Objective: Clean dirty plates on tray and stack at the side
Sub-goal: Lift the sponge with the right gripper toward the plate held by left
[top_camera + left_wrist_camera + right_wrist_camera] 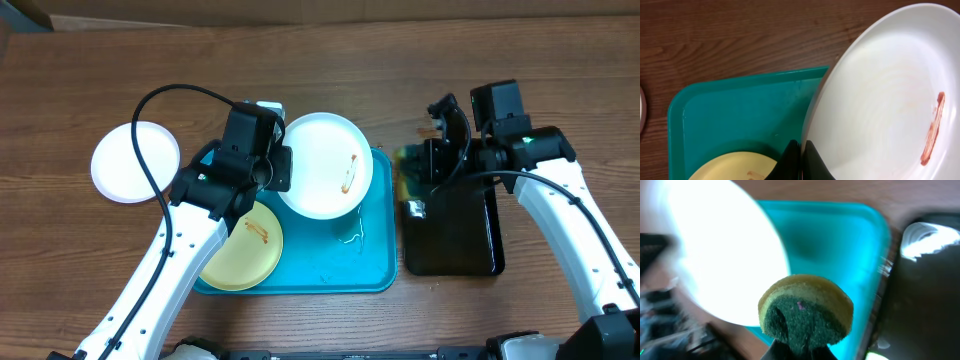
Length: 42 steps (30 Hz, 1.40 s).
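L fingers (812, 165) pinch white plate (880, 100) rim, R fingers (777, 355) grip sponge (805, 310)

The raised white plate (322, 165), pinched at its left rim by the left pincer (282, 168), hangs over the far half of the tray (345, 275) and bars any descent there. The tray's near right floor lies bare and reachable. The yellow plate (252, 248) fills the near left corner, partly under the left arm (190, 240). Only a narrow strip of table (330, 60) separates the tray from the black tray (455, 240), whose far left corner is covered by the right pincer (418, 165) and its sponge (806, 307). The far table is open. The second white plate (135, 162) occupies the left.
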### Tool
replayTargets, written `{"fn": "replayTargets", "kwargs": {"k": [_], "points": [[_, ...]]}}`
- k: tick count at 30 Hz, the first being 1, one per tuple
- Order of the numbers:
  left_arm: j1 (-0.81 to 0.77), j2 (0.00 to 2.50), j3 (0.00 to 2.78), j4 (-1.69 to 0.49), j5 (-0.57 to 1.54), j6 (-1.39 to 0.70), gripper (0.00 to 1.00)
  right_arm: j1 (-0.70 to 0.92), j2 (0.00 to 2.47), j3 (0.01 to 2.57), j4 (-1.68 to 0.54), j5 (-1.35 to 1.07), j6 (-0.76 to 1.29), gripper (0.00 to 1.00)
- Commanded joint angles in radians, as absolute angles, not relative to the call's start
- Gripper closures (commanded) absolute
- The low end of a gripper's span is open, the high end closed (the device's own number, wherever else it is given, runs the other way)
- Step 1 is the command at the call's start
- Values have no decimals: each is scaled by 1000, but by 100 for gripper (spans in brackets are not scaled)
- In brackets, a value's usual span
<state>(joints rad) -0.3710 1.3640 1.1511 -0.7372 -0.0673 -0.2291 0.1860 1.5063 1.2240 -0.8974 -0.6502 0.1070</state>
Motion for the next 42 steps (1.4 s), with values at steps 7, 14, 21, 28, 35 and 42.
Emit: {"fn": "replayTargets", "kwargs": {"k": [7,14,21,28,35,42], "points": [[-365,1390,1164,-758,-73,-232,96,464,1488,1258,-715,-362,78,96],[-350,1490,1164,-735,-213,-232,96,662,1559,1258,-566,-35,109,96],[-338,1565,1164,-721,-194,-231,96,687,1710,1258,-389,53,108,96],[-307,1578,1164,-721,-194,-213,96,687,1848,1258,-246,67,107,96],[-281,1596,1164,-721,-191,-213,96,683,1863,1258,-132,70,57,96],[-281,1633,1164,-725,-191,-213,96,678,1863,1256,-136,59,52,96]]}}
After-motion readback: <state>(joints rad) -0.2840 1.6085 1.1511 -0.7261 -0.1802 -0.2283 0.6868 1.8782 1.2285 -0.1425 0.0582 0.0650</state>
